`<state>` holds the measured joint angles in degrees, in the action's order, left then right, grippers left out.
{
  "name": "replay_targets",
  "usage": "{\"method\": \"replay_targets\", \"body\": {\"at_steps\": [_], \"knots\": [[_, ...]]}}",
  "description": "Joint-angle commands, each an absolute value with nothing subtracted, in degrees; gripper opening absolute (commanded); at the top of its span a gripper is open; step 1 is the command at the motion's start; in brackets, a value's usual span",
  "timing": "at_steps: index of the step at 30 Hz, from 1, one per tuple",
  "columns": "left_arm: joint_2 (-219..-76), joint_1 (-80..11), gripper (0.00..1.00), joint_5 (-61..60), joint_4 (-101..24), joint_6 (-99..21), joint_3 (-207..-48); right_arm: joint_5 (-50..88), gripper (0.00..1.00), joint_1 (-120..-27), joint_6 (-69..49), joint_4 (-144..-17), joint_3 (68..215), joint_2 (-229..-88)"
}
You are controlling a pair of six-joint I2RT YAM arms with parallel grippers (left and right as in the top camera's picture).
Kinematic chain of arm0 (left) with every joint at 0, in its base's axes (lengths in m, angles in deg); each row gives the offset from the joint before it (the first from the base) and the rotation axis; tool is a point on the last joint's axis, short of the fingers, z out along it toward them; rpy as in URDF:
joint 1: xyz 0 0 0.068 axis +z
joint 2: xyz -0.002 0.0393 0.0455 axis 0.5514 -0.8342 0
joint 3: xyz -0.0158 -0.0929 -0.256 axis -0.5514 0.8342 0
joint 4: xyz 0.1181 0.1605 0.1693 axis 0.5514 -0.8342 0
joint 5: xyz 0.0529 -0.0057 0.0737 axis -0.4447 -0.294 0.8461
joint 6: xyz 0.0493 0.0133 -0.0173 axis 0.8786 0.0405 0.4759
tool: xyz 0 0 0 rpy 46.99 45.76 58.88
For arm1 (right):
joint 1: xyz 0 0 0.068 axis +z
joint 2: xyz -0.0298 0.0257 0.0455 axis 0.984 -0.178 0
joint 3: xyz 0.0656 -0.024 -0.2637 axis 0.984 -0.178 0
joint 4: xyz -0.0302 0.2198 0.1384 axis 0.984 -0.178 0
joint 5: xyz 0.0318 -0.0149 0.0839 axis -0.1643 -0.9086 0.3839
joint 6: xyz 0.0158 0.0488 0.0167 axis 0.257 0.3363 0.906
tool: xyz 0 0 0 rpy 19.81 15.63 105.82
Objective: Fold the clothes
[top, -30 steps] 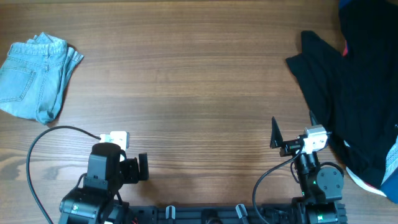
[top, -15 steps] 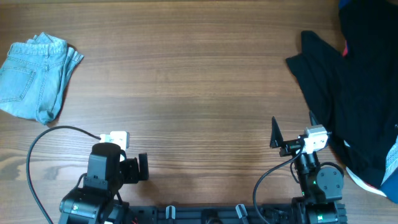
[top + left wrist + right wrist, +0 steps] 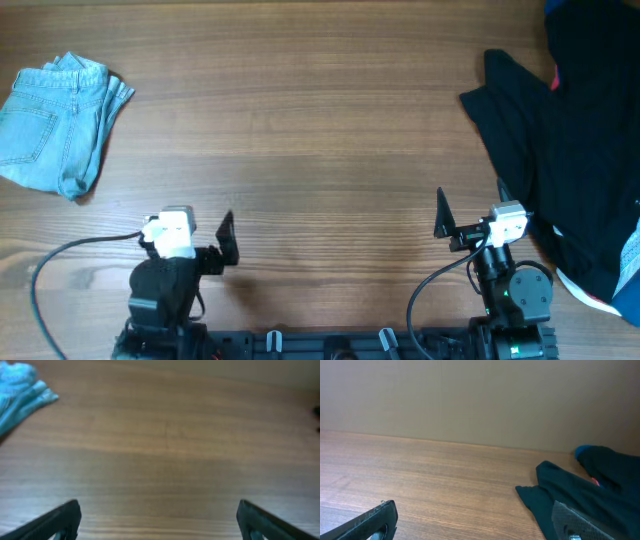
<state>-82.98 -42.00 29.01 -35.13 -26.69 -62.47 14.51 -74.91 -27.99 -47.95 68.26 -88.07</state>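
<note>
The clothes, pale blue denim, lie bunched and partly folded at the far left of the wooden table. In the left wrist view only their edge shows at the top left. My left gripper sits near the front edge, well short of the denim, and its jaws stand wide open over bare wood. My right gripper is at the front right, open too, with nothing between its fingers.
A large black garment covers the right side of the table, its edge close to my right gripper's right finger. Something blue and white pokes out at the right edge. A black cable loops by the left arm.
My left arm has tilted its gripper up, so it now points more up the table instead of steeply down, and its cable has shifted. The right arm and the denim have not moved.
</note>
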Motion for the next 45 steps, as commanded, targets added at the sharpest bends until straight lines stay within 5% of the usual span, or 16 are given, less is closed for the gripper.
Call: {"method": "replay_targets", "body": {"at_steps": [1,4,45], "knots": [[-79.13,-39.47,1.0,21.88,-19.61,-22.78,-53.01,13.94,1.0,-74.56,-26.94,-47.79,68.19,-87.61],[-76.42,-37.04,1.0,17.58,-6.91,-16.39,-47.78,13.94,1.0,-74.56,-26.96,-47.79,68.19,-87.61],[-76.05,-36.56,1.0,20.37,-7.64,-14.23,-47.81,13.94,1.0,-74.56,-26.96,-47.79,68.19,-87.61]]}}
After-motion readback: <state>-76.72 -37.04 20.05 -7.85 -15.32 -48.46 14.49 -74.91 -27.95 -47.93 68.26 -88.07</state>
